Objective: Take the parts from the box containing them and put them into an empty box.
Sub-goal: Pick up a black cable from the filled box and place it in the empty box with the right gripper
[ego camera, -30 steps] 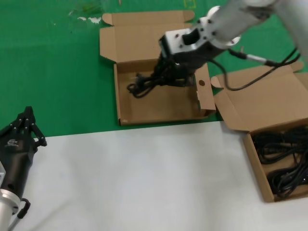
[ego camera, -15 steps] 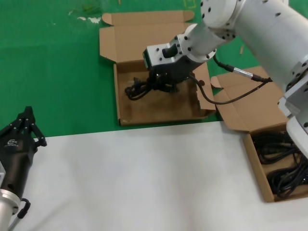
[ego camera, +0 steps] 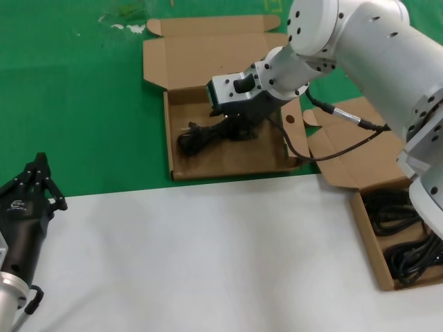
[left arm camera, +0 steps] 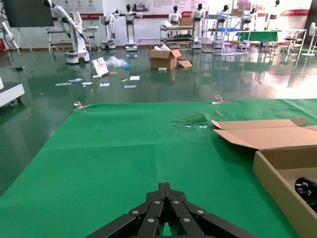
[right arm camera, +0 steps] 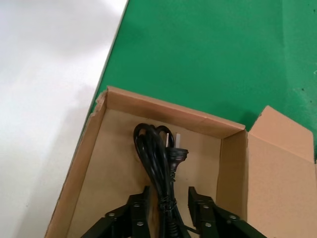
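Observation:
A black power cable (ego camera: 197, 135), a looped bundle with its plug end showing, lies on the floor of the middle cardboard box (ego camera: 228, 160), which has a round hole (ego camera: 290, 119) in its side flap. My right gripper (ego camera: 232, 128) is low inside this box. In the right wrist view, the right gripper (right arm camera: 168, 198) stands open, one finger on each side of the cable (right arm camera: 158, 153). At the right edge stands the box containing the parts (ego camera: 370, 252), with more black cables (ego camera: 408, 235) in it. My left gripper (ego camera: 38, 173) is parked at the lower left, shut on nothing (left arm camera: 166, 187).
The middle box's lid (ego camera: 201, 59) lies open on the green mat (ego camera: 76, 104), away from me. The right box's lid (ego camera: 374, 149) leans toward the middle box. A white table surface (ego camera: 208, 256) fills the near area. The right arm's cable (ego camera: 346, 142) hangs between the boxes.
My right gripper has moved left and down inside the middle box with the cable bundle. The bundle now rests on the box floor. The left arm has not moved.

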Available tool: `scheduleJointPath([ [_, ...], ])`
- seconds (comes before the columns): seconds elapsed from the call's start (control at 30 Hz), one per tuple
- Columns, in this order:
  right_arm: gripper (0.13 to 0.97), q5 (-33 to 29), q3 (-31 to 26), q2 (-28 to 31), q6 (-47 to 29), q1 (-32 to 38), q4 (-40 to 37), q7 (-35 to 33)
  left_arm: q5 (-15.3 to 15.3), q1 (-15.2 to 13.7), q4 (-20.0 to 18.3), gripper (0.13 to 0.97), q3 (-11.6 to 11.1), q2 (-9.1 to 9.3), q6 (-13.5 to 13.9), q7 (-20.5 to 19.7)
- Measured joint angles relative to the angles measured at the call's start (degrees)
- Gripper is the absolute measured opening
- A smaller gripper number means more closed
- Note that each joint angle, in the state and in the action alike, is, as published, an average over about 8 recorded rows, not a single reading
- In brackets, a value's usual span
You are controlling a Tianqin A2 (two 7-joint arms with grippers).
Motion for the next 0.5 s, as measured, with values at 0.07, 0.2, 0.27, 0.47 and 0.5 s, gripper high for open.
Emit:
scheduleJointPath([
  [0.07,0.29,0.4,0.7,0.4,-0.5,0.0,0.2,-0.2,0.0,0.0,0.0,0.14,0.0,0.0,0.0,0.0],
  [0.2,0.332,0.7,3.1,2.7,-1.9,-0.7,3.8,-0.1,0.0,0.0,0.0,0.14,0.0,0.0,0.0,0.0],
  [0.27,0.371,1.0,4.7,4.7,-2.7,-1.8,7.5,0.2,0.0,0.0,0.0,0.14,0.0,0.0,0.0,0.0],
  [0.47,0.469,4.2,10.4,11.9,-4.6,-7.7,21.6,0.1,0.0,0.0,0.0,0.14,0.0,0.0,0.0,0.0],
  [0.5,0.495,5.0,11.4,13.0,-4.7,-9.0,23.9,-0.2,0.0,0.0,0.0,0.14,0.0,0.0,0.0,0.0],
])
